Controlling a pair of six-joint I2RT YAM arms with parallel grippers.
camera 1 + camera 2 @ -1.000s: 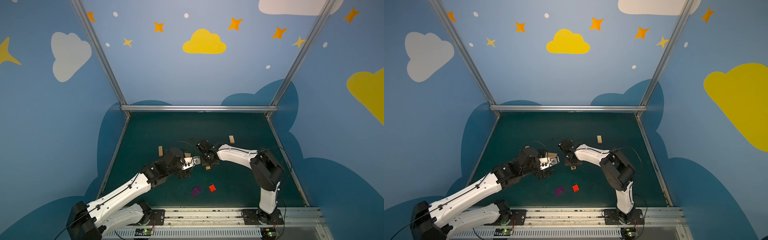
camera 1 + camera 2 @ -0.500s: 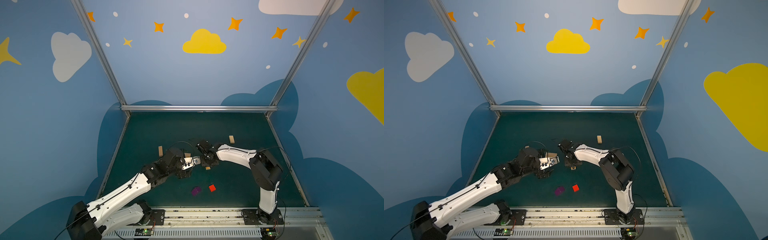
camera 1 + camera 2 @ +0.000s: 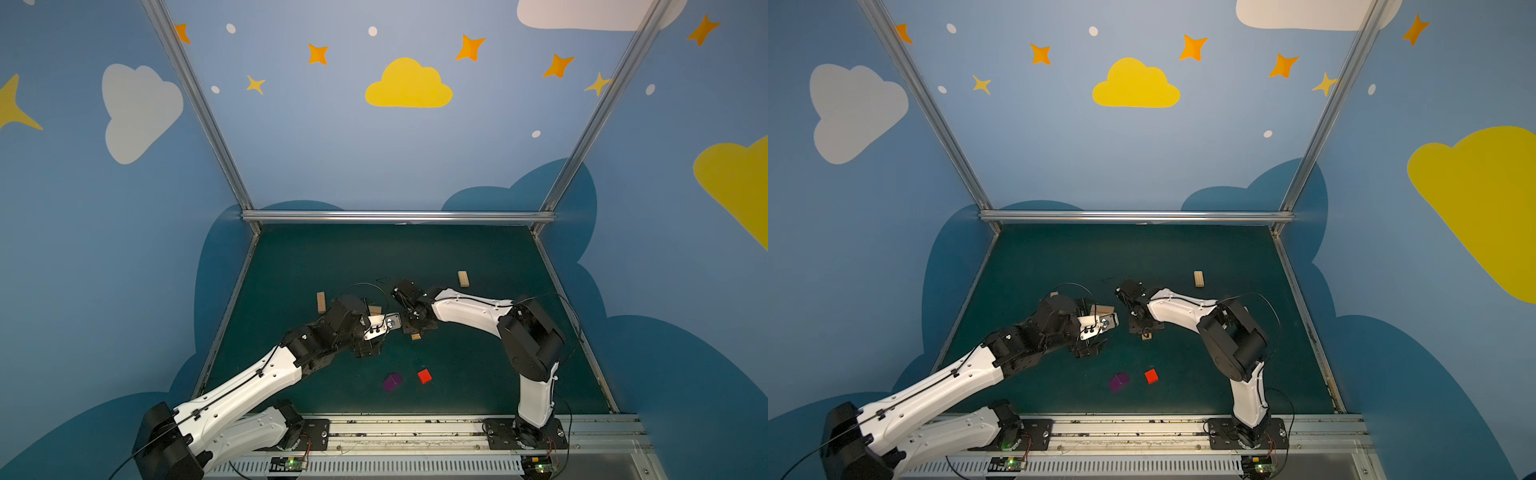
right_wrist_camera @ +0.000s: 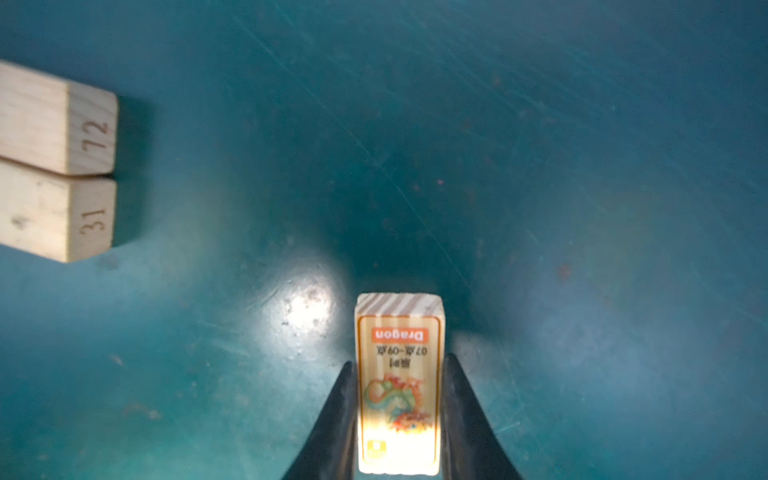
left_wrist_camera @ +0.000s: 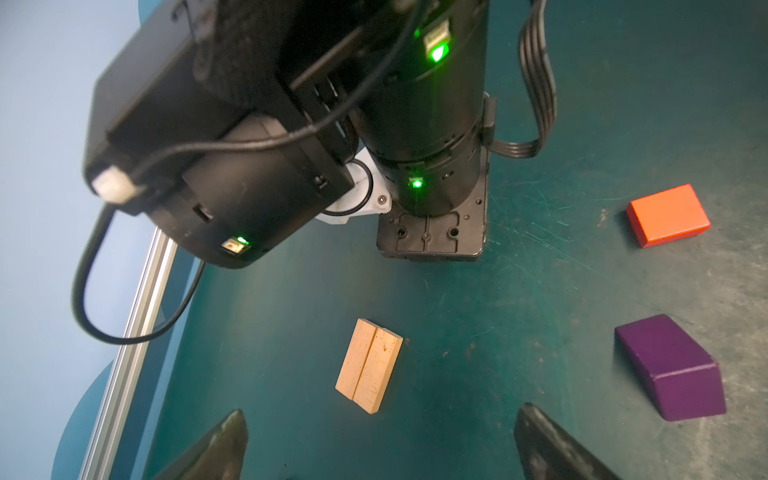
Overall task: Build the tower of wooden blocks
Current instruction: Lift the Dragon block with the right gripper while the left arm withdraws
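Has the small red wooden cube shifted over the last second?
No. The small red wooden cube keeps its spot beside the purple wooden block, same gap from the front metal rail.

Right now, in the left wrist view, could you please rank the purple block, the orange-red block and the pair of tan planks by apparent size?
1. purple block: clearly the largest.
2. orange-red block and pair of tan planks: they look about equal in area, so I will not rank them.
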